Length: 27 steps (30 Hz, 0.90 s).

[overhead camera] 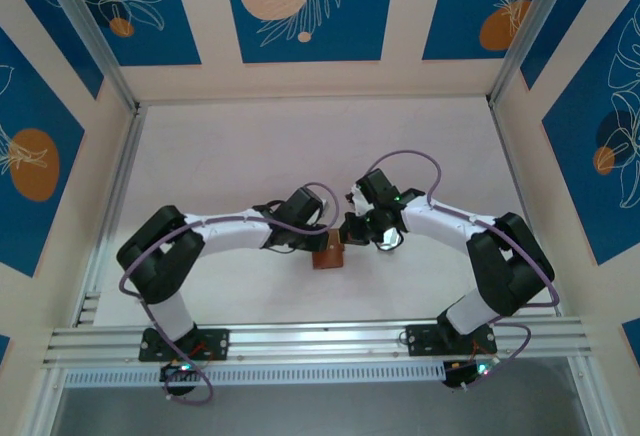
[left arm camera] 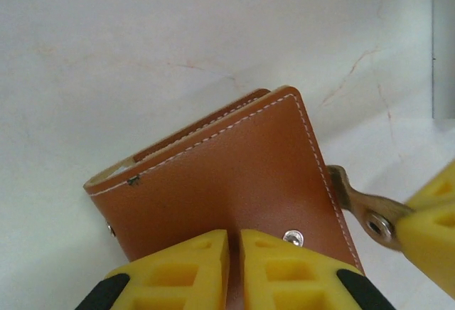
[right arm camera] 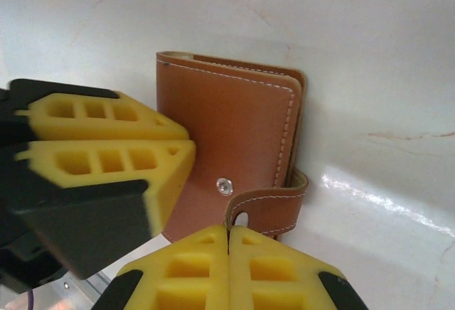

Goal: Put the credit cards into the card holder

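Observation:
The card holder (overhead camera: 327, 255), a reddish-brown folded wallet, lies closed on the white table between the two arms. In the left wrist view my left gripper (left arm camera: 234, 235) is nearly shut over the face of the card holder (left arm camera: 234, 168), beside its pale snap stud (left arm camera: 292, 237). My right gripper (right arm camera: 228, 233) is shut on the tip of the wallet's closing strap (right arm camera: 274, 207), which curls up from the card holder (right arm camera: 234, 129). That strap (left arm camera: 355, 200) stands off the stud. The left fingers (right arm camera: 106, 153) show at the wallet's left side. The credit cards are hidden.
The white table (overhead camera: 300, 156) has open room behind the wallet. Patterned blue and cream walls (overhead camera: 300, 16) close it in at the back and sides. A metal rail (overhead camera: 320, 341) with both arm bases runs along the near edge.

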Motion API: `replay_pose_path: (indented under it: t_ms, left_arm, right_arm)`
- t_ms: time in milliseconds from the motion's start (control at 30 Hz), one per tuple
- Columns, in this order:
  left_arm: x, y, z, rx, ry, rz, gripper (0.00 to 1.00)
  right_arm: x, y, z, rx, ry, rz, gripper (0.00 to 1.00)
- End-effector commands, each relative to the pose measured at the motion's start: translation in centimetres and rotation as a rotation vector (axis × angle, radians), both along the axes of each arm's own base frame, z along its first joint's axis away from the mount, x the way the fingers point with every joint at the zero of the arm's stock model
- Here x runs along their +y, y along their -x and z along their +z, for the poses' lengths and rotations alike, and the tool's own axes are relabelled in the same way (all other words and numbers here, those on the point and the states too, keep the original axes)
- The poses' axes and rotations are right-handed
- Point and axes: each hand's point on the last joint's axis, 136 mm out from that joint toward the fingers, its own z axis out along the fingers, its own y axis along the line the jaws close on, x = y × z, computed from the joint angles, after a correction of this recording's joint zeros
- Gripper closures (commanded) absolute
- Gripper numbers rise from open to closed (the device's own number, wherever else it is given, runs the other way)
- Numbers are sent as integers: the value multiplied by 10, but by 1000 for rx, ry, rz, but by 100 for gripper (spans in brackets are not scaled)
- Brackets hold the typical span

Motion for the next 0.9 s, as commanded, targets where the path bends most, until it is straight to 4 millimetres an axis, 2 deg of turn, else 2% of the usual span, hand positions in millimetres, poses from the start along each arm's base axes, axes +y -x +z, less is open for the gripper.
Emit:
replay_pose_path:
  t_ms: [0, 200, 567, 867]
  left_arm:
    - [3, 2, -13, 8, -52, 8, 87]
    - [4, 8, -23, 16, -65, 10, 87]
    - [6, 10, -25, 17, -53, 22, 87]
    - [6, 9, -22, 9, -42, 29, 87]
  right_arm:
    - [4, 2, 3, 9, 15, 17, 100]
    - [10, 3, -2, 32, 18, 36, 100]
    - [26, 8, -27, 94, 47, 63, 100]
    - [15, 13, -45, 114, 167, 55, 100]
